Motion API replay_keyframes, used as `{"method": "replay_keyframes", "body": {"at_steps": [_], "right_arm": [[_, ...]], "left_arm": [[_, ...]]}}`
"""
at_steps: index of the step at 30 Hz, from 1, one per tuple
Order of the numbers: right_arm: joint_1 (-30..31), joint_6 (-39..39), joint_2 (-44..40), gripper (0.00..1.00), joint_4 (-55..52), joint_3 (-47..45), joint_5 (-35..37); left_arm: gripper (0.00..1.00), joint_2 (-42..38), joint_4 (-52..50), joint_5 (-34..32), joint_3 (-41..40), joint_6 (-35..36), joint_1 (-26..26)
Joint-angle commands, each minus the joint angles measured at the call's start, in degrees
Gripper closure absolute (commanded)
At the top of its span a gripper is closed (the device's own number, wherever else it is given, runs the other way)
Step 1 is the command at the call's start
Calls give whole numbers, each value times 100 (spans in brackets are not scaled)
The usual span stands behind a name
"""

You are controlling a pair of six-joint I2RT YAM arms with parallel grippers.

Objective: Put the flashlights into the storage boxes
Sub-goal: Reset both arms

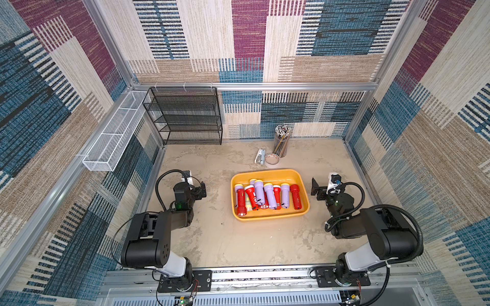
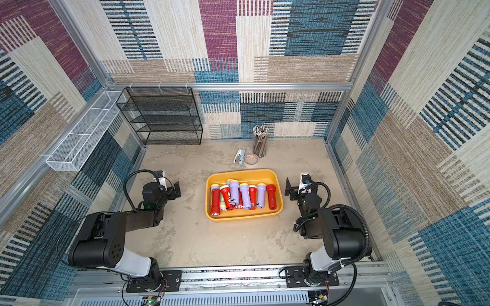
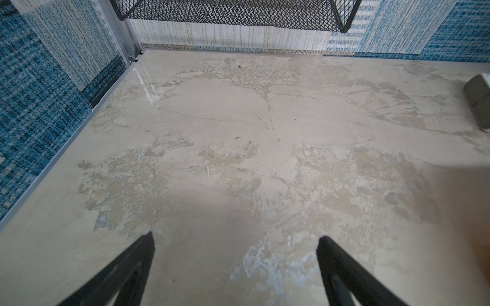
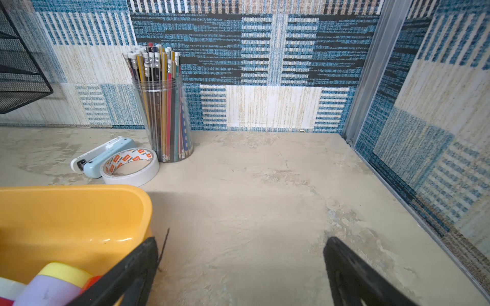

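We see the flashlights (image 1: 270, 194) heaped inside the yellow tray (image 1: 265, 172) | left gripper (image 3: 236, 236) left of the tray, jaws spread, empty | right gripper (image 4: 241, 239) right of the tray, jaws spread, empty

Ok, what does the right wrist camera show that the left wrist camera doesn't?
Only the right wrist: a corner of the yellow tray with a lilac flashlight in it, the cup of pencils, the tape roll, the open right gripper. Only the left wrist: the open left gripper over bare table. Both: the table, an edge of the black rack, perhaps the stapler, cut off and unclear in the left wrist view.
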Motion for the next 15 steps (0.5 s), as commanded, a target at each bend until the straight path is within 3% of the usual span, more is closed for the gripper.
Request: {"method": "replay_keyframes", "body": {"at_steps": [1, 15], "right_arm": [[-12, 39, 10, 0, 214, 27, -117], [-12, 79, -8, 0, 148, 55, -17]], "left_arm": [[2, 0, 23, 27, 41, 66, 10], [1, -6, 20, 10, 38, 57, 4]]}}
